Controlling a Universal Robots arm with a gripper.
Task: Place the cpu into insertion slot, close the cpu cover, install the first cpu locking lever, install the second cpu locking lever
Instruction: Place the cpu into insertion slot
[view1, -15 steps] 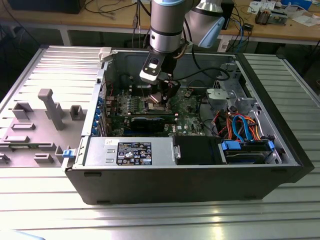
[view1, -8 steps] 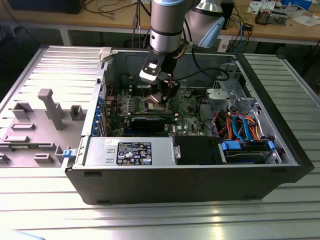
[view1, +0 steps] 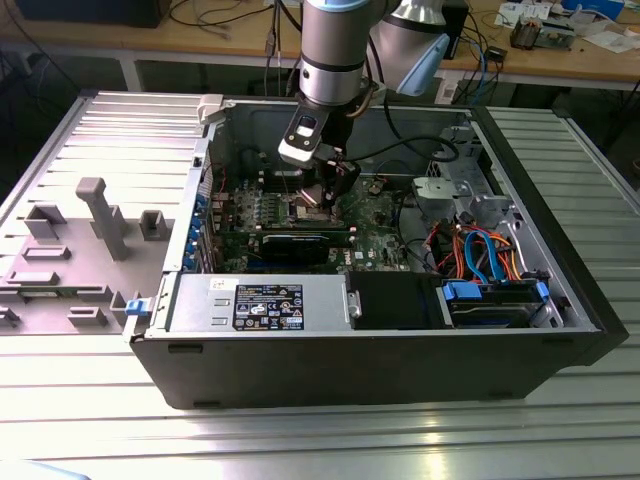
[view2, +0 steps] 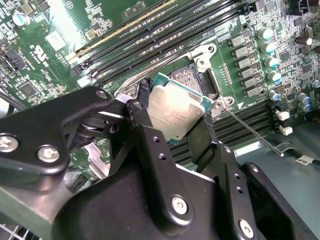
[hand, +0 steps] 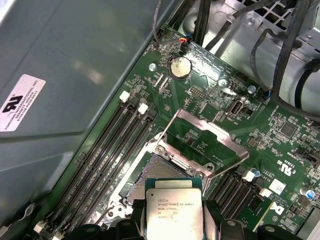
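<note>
Item: open black metal computer case (view1: 400, 380), green circuit board (hand: 280, 130) inside.
Claw: black two-fingered gripper (view2: 172, 120), clenched on two opposite edges of the chip.
Held part: small flat square cpu with dull silver-grey metal top (hand: 174, 212), hanging over the socket and, by my reading, not seated.
Socket: square insertion slot with dark centre and silvery rim (hand: 160, 172), bare, just beside the long narrow black memory slots (hand: 110, 150).
Lid: thin silvery square-frame cpu cover (hand: 214, 131), swung up and open.
Lever: thin silvery wire locking lever (view2: 252, 129), unlatched.
Position: in the exterior view I see the gripper at twelve o'clock of the long black expansion card (view1: 300, 243).
Step in hand: placing the cpu; cover and both levers not yet done.
Placing calls for: in my judgement, corners squared to the slot, chip level, a gentle descent.
</note>
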